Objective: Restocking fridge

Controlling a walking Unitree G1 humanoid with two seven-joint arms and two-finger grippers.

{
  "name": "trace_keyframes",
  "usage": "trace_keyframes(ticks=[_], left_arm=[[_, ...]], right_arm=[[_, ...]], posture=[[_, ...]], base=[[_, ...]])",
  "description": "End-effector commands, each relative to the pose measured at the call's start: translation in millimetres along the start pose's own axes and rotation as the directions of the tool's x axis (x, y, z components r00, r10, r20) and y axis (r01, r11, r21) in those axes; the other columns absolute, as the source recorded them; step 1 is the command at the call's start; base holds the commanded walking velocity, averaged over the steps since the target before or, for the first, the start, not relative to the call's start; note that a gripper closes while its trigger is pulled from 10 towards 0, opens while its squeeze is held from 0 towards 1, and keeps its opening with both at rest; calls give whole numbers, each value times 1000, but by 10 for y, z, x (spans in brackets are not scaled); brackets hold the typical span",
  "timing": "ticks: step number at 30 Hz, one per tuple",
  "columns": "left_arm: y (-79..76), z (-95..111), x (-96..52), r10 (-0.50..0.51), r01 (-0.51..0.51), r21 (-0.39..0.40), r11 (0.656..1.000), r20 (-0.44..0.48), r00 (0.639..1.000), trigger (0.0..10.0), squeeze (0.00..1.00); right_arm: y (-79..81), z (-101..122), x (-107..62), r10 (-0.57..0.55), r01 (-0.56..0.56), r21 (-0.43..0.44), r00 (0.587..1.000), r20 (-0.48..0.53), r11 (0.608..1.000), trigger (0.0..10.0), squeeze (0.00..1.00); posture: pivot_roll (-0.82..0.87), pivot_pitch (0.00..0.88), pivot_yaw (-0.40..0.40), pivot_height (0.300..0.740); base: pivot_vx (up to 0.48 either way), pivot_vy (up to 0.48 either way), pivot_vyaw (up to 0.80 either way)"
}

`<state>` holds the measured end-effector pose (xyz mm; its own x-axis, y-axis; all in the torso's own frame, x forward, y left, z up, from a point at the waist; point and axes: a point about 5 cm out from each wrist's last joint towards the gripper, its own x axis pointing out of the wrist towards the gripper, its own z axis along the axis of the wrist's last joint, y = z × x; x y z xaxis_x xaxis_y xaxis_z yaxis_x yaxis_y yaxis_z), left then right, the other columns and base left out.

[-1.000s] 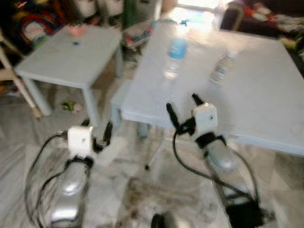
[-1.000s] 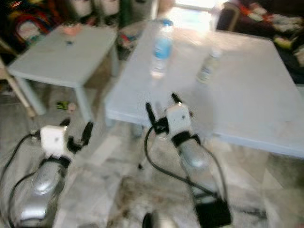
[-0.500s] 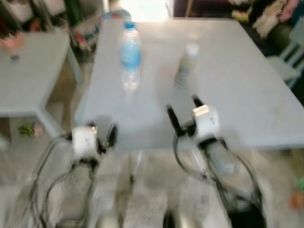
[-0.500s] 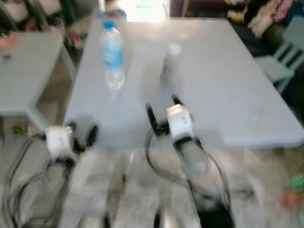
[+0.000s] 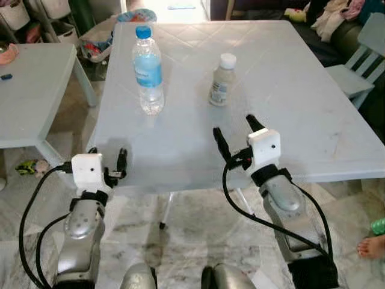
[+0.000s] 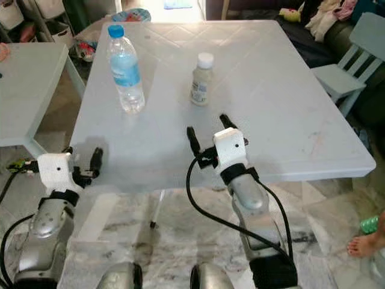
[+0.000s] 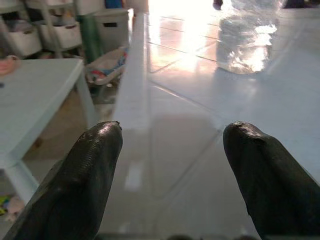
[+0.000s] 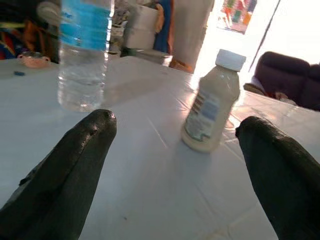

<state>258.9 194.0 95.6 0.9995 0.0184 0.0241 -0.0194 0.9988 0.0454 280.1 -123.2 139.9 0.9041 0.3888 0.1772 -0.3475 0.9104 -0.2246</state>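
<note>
A clear water bottle (image 5: 148,69) with a blue cap and blue label stood upright on the pale surface (image 5: 313,114), toward its left side. Near it, to the right, a small bottle (image 5: 221,80) of creamy liquid (white cap, pale printed label) also stood upright. The two stood apart, not touching, both capped, roughly level with each other across the surface

Two bottles (image 5: 148,69), two tables (image 5: 313,114)

left gripper (image 5: 107,161) — fingers spread, low | right gripper (image 5: 233,133) — fingers spread, raised forward
</note>
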Motion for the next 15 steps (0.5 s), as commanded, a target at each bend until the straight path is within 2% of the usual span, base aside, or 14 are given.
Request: trace_keyframes(ticks=[1,6,9,12,15], left_arm=[[58,-18,-13,15,-15,10,1000,-7,1000,10000,0],[68,37,-10,-2,1,28,1000,16,1000,10000,0],[79,82,-61,5,-6,23,1000,27,1000,10000,0],[114,78,-190,19,-20,5,1000,12,1000,10000,0],[139,15,-317,35,-35,-29,999,-1,999,10000,0]], right_arm=[[16,14,28,-1,1,-8,1000,8,1000,10000,0],[-26,28,19,-39,39,8,999,13,999,10000,0],[-67,54,0,-67,66,35,998,15,997,10000,0],[-97,43,-144,-97,97,64,995,-7,993,10000,0],[-39,-47,-325,-103,106,56,993,-57,993,10000,0]], posture=[[64,132,-28,740],[53,116,-25,740],[53,109,-26,740],[62,95,-25,740],[60,87,-24,740]], base=[[0,0,800],[0,0,783],[0,0,0],[0,0,0],[0,0,0]])
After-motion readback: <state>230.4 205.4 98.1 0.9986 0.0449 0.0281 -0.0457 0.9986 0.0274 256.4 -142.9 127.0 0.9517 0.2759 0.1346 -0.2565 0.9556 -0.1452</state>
